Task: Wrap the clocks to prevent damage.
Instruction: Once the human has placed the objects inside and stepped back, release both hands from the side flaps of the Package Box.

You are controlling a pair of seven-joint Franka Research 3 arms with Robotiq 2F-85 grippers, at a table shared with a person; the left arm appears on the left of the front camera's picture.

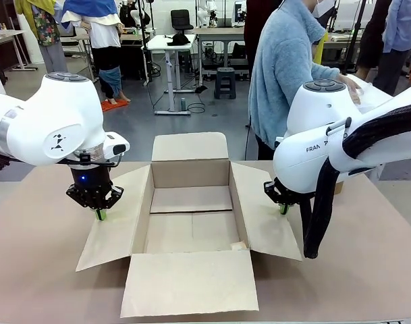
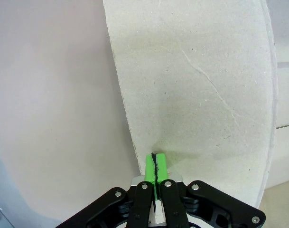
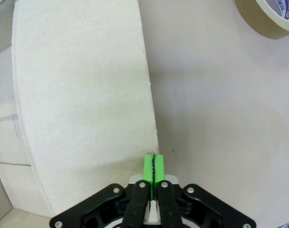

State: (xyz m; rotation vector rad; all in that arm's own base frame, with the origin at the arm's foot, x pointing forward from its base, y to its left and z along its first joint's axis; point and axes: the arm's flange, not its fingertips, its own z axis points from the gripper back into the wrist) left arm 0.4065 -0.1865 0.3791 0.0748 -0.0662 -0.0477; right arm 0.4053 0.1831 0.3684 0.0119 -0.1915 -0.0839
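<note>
Brown-covered table (image 1: 30, 270), busy lab behind it with desks and stools, and you've got a cardboard box (image 1: 192, 229) sitting open at the middle of the table between the two arms. All four flaps are folded out: far flap (image 1: 189, 146) standing up toward the person (image 1: 283, 74), near flap (image 1: 192, 283) lying flat toward the camera, left flap (image 1: 114, 216) and right flap (image 1: 266, 209) sloping outward. Box floor is bare cardboard with a seam across it. Your left gripper (image 1: 100, 214) points straight down at the outer edge of the left flap, green pads pressed together with nothing between them. On the left wrist view the clenched tips (image 2: 156, 164) sit right at the flap's (image 2: 196, 95) edge, table surface to one side; can't tell whether they touch the cardboard. Your right gripper (image 1: 283, 209) mirrors that at the outer edge of the right flap, also pointing down, also clamped on nothing. Right wrist view shows the closed pads (image 3: 154, 166) on the line where the flap (image 3: 82, 95) meets the table, contact again unclear. That view also has a tape roll (image 3: 270, 16), brown with a printed core, lying on the table at the frame's top corner, well apart from the flap. Person in a light blue fuzzy top stands at the far side, behind the right arm.
</note>
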